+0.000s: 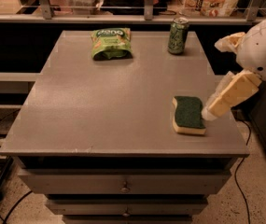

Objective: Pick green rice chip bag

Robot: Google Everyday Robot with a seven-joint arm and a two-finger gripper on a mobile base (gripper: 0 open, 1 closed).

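I am watching the claw (215, 107) hanging well above the worktop at the 3 o'clock edge of the worktop (114, 106), just beside the right side of the sponge (187, 115). It is fully open, and it is showing nothing in its hold. The green rice chip bag (110, 43) is lying flat well apart from it, toward 10 o'clock, near the far edge at about 11 o'clock on the worktop. I am judging its long axis as running 12 to 6, with the dark band at the 12 end. The green can (178, 36) is standing to the bag's 3 o'clock, so I am expecting a long diagonal reach passing left of it.
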